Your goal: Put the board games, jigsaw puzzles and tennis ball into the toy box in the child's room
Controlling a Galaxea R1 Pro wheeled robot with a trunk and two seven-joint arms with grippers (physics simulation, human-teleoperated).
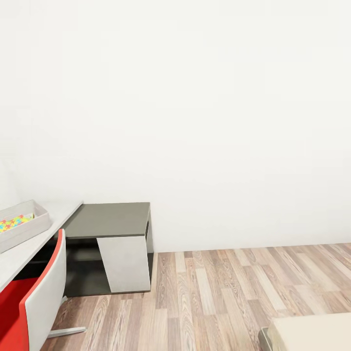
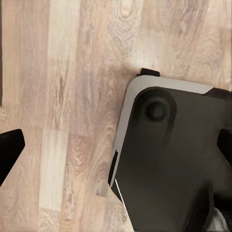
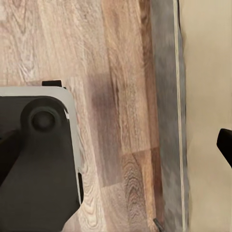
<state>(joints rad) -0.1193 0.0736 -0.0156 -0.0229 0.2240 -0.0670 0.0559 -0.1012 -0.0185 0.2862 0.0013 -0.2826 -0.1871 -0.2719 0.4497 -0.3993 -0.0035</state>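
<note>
1. Your left gripper (image 2: 116,145) hangs over the wood-plank floor (image 2: 63,96) with its two dark fingertips (image 2: 9,147) spread wide at opposite edges of the left wrist view, released and holding nothing.
2. Below that gripper you see a corner of the robot's base (image 2: 169,154), dark with a pale grey rim, resting on the planks.
3. Your right gripper shows two dark fingertips (image 3: 225,142) at opposite edges of the right wrist view, the left one dim against the dark base; it is spread wide open.
4. Under the right arm lie the floor, another corner of the base, and the bed (image 3: 208,96): a dark grey frame strip beside the beige mattress cover.
5. From the head view, the table (image 1: 29,243) runs along the left, its pale grey top meeting the lower dark grey section (image 1: 109,219) with the white slanted panel (image 1: 126,263) against the white wall (image 1: 195,122).
6. The toy box (image 1: 41,219) sits on the pale top near the edge where it joins the dark section.
7. Inside the box lies a jigsaw puzzle (image 1: 14,223) of bright interlocking pieces, partly hidden by the box wall.
8. A red-and-white chair (image 1: 39,297) stands tucked against the table's front edge.
9. A beige corner of the bed appears at the lower right of the head view.
</note>
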